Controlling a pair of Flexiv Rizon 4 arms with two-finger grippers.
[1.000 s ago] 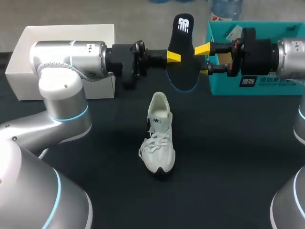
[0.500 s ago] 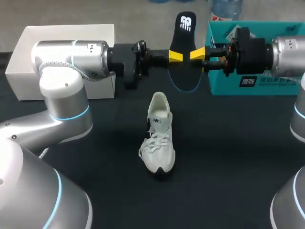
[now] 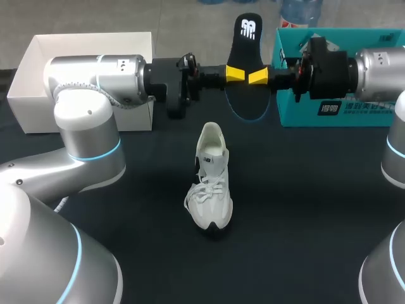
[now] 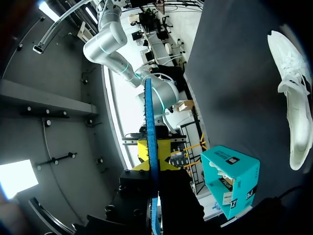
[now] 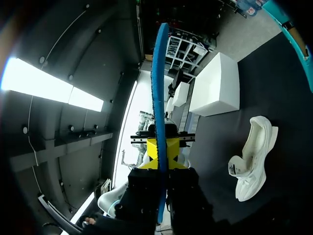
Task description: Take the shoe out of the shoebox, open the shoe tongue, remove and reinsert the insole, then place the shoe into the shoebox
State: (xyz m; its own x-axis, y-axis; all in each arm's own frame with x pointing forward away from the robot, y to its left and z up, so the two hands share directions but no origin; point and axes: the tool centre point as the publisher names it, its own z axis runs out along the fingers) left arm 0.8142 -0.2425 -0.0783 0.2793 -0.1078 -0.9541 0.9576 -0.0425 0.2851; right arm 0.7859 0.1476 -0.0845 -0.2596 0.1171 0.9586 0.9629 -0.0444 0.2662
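I have the insole [image 3: 245, 35] up in the air, lying flat, its face up. My left fingers [image 3: 235, 73] are closed on its waist from one side and my right fingers [image 3: 258, 77] are closed on it from the other, their tips almost meeting. Both wrist views show it edge-on, running straight out between the fingers.

I judge it to be thin, light foam that holds its shape in a pinch. One pair of fingers should therefore take it near the heel end and let the toe end lead into the shoe.

The shoe [image 3: 211, 183] sits upright on the bench [image 3: 304, 221], below the fingers and well apart from them, with its heel end nearest them. It looks light and soft-sided, so it may skid or tip under a push. I would steady it at the heel collar. The shoebox [image 3: 345, 111] stands just beside the right fingers' wrist.
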